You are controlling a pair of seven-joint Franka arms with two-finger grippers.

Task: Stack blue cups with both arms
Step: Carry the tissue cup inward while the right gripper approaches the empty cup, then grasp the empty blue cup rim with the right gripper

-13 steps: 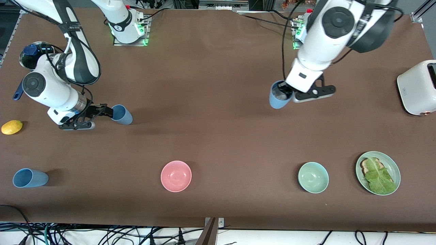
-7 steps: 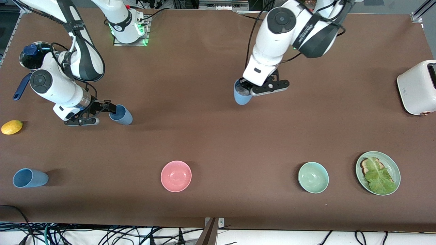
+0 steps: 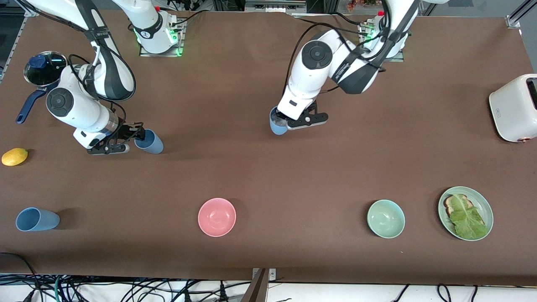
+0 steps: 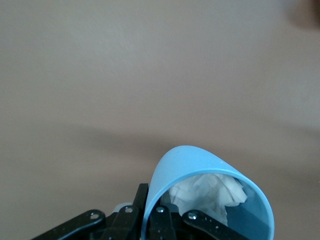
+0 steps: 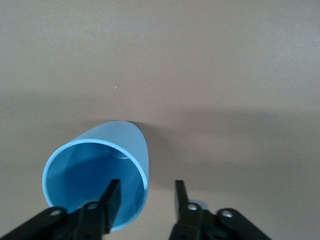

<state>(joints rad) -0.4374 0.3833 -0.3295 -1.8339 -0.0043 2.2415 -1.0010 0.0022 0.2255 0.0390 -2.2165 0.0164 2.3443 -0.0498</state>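
Your left hand [image 3: 280,121] is clenched on a cup [image 3: 277,124] over mid-worktop [image 3: 260,167]; its wrist view alone shows white paper [image 4: 207,192] inside; your right hand [image 3: 138,135] straddles the rim of an empty cup [image 3: 150,141], one finger inside, not yet pinched; a third cup [image 3: 35,219] stands near the front camera.

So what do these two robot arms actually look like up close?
Both arms, left arm and right arm, are bulky white jointed tubes with grey-black round joint caps, dark bands and loose black cables. Each ends in a black two-finger end effector on linkage bars, and their bases glow green.
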